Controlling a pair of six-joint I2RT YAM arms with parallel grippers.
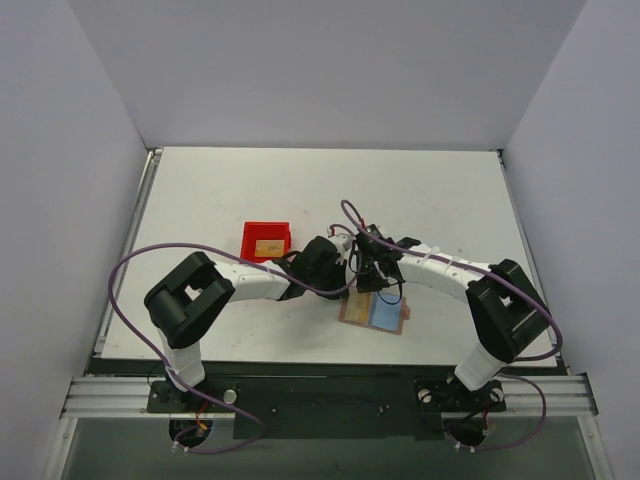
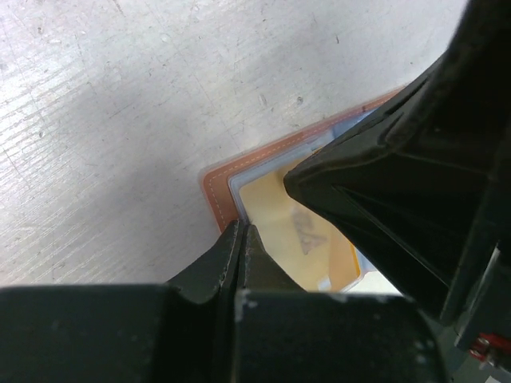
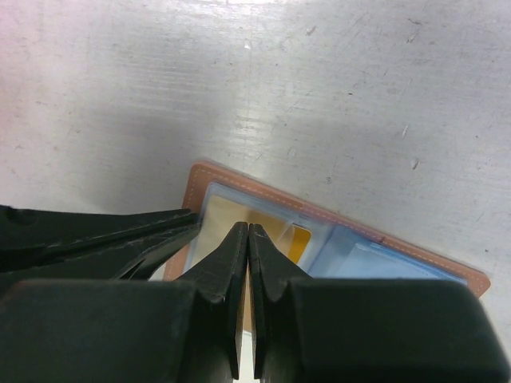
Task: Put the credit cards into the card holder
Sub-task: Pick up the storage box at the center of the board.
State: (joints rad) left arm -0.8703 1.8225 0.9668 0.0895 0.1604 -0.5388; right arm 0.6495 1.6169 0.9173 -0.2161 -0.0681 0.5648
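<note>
Left fingers [image 2: 227, 259] and right fingers [image 3: 231, 263], each pinched together, crowd the card holder [image 1: 385, 314] near red bin [image 1: 266, 226].

A white, scuffed desk [image 1: 200, 190] is seen. The card holder [image 1: 378, 314] is laid open on it near the front edge, tan and light blue inside. A red bin [image 1: 249, 238] is set further back, to the left.

We see the card holder [image 1: 375, 312] open flat, tan and light blue inside; one gold credit card [image 2: 275, 214] lies on its tan half, another card [image 1: 267, 247] in the red bin [image 1: 266, 227].
</note>
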